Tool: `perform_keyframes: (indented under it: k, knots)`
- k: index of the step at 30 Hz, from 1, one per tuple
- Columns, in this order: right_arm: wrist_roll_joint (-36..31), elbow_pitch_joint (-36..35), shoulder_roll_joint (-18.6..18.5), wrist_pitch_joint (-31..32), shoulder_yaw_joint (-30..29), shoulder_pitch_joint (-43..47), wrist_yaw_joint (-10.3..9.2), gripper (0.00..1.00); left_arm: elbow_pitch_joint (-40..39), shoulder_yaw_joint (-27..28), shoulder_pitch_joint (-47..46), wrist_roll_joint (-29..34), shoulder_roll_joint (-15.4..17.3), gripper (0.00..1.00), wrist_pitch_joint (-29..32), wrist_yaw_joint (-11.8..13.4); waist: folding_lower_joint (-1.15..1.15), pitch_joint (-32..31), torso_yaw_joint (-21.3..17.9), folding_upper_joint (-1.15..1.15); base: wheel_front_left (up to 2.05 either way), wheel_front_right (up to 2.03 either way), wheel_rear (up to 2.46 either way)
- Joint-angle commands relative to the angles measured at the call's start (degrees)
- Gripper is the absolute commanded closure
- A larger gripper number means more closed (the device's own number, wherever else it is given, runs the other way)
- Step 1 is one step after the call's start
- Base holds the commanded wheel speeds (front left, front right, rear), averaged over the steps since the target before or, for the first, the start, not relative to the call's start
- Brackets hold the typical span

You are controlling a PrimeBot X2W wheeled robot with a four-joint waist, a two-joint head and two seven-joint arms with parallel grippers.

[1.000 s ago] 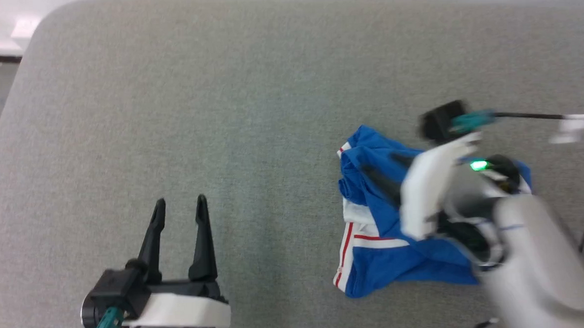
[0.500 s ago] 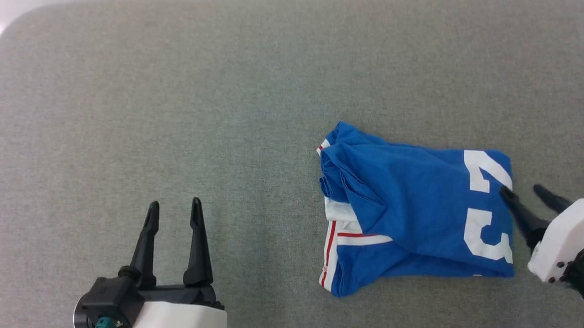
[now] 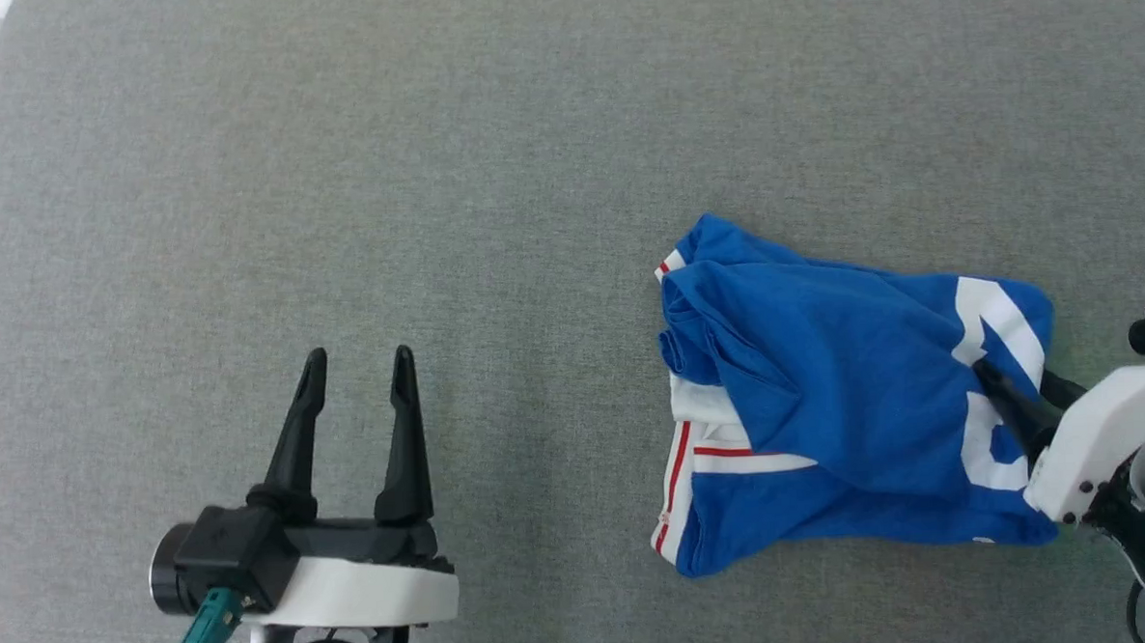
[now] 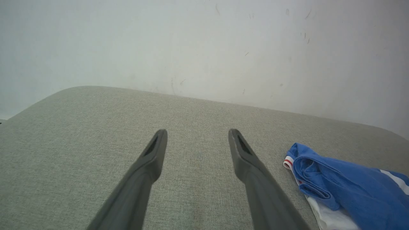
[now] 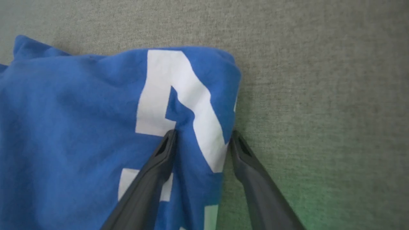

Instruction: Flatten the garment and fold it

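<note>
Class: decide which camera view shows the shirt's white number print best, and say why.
Right wrist view: the number print is large and sharp on the shirt. The head view shows it smaller, partly behind the right gripper; the left wrist view catches a thin white sliver.

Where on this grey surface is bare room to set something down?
Bare: the grey surface beyond the garment and everything left of it, around the open left gripper. Crowded: the right side, where the right gripper straddles the crumpled garment's edge.

Grey-green woven fabric bench (image 3: 334,177), rounded far corners; plain white wall (image 4: 204,48) behind, faint scuffs; soft even light.
</note>
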Motion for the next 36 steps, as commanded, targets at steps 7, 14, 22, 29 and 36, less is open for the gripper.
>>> perform_keyframes:
  k: [7,14,22,29,36]
  knots:
    - [0.90,3.51,-0.45,-0.48,2.46,-1.40,-0.05,1.00,-0.51,-0.85,-1.74,0.68,0.16,0.00,0.49,0.26,0.00,-0.86,-0.62,0.00,0.00,0.00,0.00]
    - [-0.50,3.22,-2.94,-2.09,4.53,-3.80,-0.05,1.00,-0.59,-1.02,-1.13,0.51,0.72,0.00,1.19,0.40,0.00,-4.92,-3.84,0.00,0.00,0.00,0.00]
    - [-1.67,5.02,-8.17,-2.83,11.95,-10.17,-0.05,1.00,-1.17,-0.98,-0.66,0.41,1.92,0.00,2.70,0.50,0.00,-8.50,-9.49,0.00,0.00,0.00,0.00]
    - [-1.39,8.12,-13.47,-3.21,18.45,-17.65,-0.05,1.00,-2.22,-1.31,-1.52,0.55,2.86,0.00,4.33,0.31,0.00,-9.48,-13.99,0.00,0.00,0.00,0.00]
    - [-1.16,10.83,-18.15,-3.45,22.83,-22.92,-0.05,1.00,-3.27,-1.71,-1.53,0.84,3.37,0.00,5.53,0.65,0.00,-9.02,-18.03,0.00,0.00,0.00,0.00]
